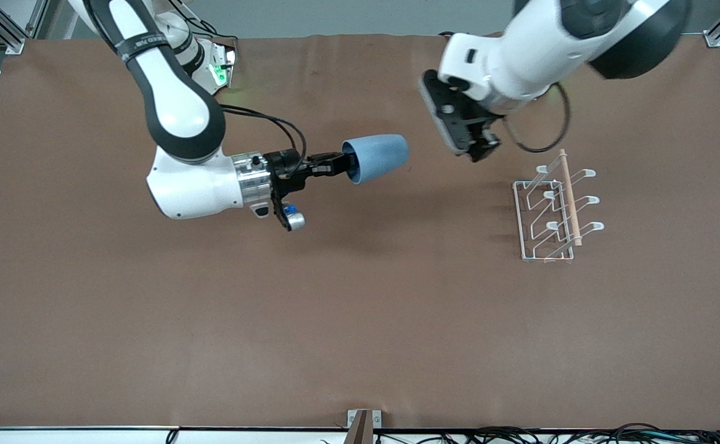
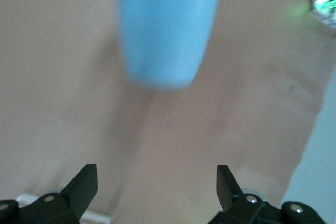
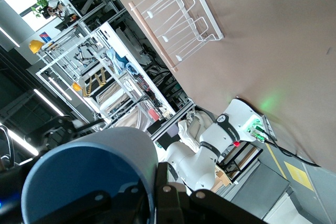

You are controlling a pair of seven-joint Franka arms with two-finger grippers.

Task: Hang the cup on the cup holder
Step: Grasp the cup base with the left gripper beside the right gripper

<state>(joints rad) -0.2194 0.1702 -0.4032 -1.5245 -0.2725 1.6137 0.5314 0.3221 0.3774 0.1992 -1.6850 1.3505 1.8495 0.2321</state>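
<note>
The cup holder [image 1: 554, 209] is standing on the brown tabletop [image 1: 335, 320] toward the left arm's end, its white wire base flat, its prongs angling upward and a wooden rod [image 1: 569, 197] running along its top; nothing is hanging on it. The cup [image 1: 375, 158] is being carried on its side in the air over the middle of the tabletop, well apart from the holder, with its closed end pointing toward it. The right gripper [image 1: 338, 165] is grasping the cup at the rim, seemingly with one finger inside the mouth and the other outside, though that is hard to confirm. The left gripper [image 1: 480, 148] is hanging over the tabletop between cup and holder, its fingers [image 2: 84, 187] spread and holding nothing.
</note>
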